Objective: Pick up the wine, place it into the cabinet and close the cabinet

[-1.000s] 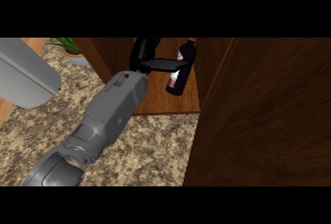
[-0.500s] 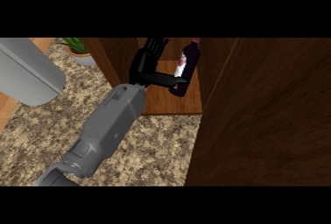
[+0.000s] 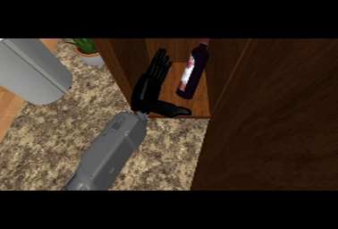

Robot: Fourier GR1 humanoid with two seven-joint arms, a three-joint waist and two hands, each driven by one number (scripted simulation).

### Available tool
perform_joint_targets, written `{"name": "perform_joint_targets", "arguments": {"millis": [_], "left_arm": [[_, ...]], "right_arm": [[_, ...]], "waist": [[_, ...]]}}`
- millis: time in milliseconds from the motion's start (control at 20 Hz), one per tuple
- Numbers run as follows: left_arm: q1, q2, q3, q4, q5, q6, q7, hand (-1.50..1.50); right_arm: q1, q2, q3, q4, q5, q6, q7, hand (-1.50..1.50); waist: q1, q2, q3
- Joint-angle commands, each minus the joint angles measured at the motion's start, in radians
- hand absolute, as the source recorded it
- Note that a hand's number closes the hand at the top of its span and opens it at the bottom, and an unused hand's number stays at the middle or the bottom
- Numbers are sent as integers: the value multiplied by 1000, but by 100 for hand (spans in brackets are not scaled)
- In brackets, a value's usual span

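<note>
A dark wine bottle point(image 3: 190, 76) with a pale label stands inside the open wooden cabinet point(image 3: 202, 106), on its floor, neck pointing up. My left hand point(image 3: 150, 87) is just left of the bottle, fingers straight and reaching into the cabinet. Its thumb sticks out sideways near the bottle's base. The hand holds nothing. My right hand does not show.
The cabinet's dark door point(image 3: 277, 125) stands open, filling the right side of the view. A large grey rounded shape point(image 3: 33, 71) sits at the left edge and a small potted plant point(image 3: 84, 47) behind it. The speckled counter point(image 3: 59, 143) spreads below.
My left hand was curled round the bottle and has let go; its fingers are now straight and it has shifted left of the bottle, which stays in the cabinet.
</note>
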Motion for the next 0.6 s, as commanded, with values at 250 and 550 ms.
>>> {"name": "perform_joint_targets", "arguments": {"millis": [250,550], "left_arm": [[314,58,-103,-347,-20,16,48,-150],[518,116,-121,-566,1,27,78,-150]], "right_arm": [[21,-18,12,-209,-11,-18,126,-150],[109,-92,-39,-234,-32,29,34,-150]], "waist": [[9,8,-1],[-11,7,1]]}}
